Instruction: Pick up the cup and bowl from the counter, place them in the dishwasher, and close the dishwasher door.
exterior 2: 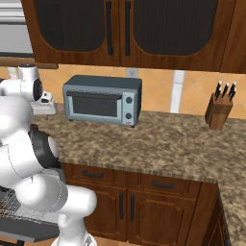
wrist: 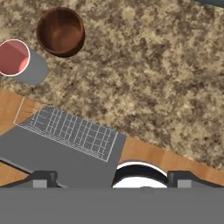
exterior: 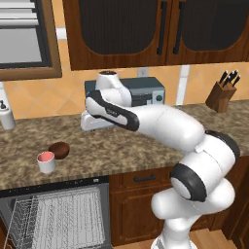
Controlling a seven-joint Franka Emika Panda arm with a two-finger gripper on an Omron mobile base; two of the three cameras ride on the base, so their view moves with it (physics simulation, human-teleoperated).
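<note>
Your cup [exterior: 46, 162] stands upright on the worktop [exterior: 121, 146] near its front edge, with the dark brown bowl [exterior: 59, 150] touching or just beside it, toward the wall. Directly below them the dishwasher door [wrist: 57, 153] hangs open, wire rack [exterior: 58, 216] showing. Your tool [wrist: 111, 178] hovers over the worktop with its fingers wide apart, holding nothing. A toaster oven [exterior 2: 102, 99] sits behind the arm.

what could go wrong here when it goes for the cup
The cup and the bowl look touching or nearly so, so a finger could knock the bowl while closing. The cup also stands near the counter edge above the open dishwasher; a bump might tip it off.
</note>
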